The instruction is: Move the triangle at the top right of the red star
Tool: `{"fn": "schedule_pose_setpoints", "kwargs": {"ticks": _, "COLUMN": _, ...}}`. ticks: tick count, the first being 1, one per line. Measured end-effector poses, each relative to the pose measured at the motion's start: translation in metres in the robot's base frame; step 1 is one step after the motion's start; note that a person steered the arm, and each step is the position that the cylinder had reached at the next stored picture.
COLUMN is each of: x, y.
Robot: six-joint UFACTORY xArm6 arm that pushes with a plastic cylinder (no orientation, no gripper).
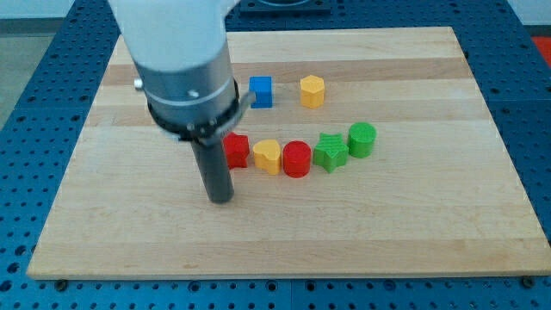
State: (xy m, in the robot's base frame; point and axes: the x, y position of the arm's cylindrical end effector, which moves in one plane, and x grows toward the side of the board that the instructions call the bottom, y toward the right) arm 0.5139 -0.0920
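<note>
My tip (221, 199) rests on the board at the lower left of a curved row of blocks. The row's leftmost piece is a red block (237, 151), just up and right of the tip and partly hidden by the rod, so its shape is unclear. To its right follow a yellow block (268, 157), a red cylinder (297, 159), a green star (331, 152) and a green cylinder (362, 139). I see no triangle; the arm's body hides the board's upper left.
A blue cube (261, 90) and a yellow hexagon (312, 90) sit above the row. The wooden board (413, 224) lies on a blue perforated table. The arm's grey body (176, 60) covers the upper left.
</note>
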Motion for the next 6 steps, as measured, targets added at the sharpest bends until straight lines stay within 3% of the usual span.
{"fn": "schedule_pose_setpoints", "kwargs": {"ticks": 2, "x": -0.064, "y": -0.033}}
{"fn": "schedule_pose_setpoints", "kwargs": {"ticks": 3, "x": -0.067, "y": -0.041}}
{"fn": "schedule_pose_setpoints", "kwargs": {"ticks": 4, "x": -0.097, "y": -0.045}}
{"fn": "schedule_pose_setpoints", "kwargs": {"ticks": 5, "x": -0.129, "y": -0.019}}
{"fn": "schedule_pose_setpoints", "kwargs": {"ticks": 6, "x": -0.135, "y": -0.001}}
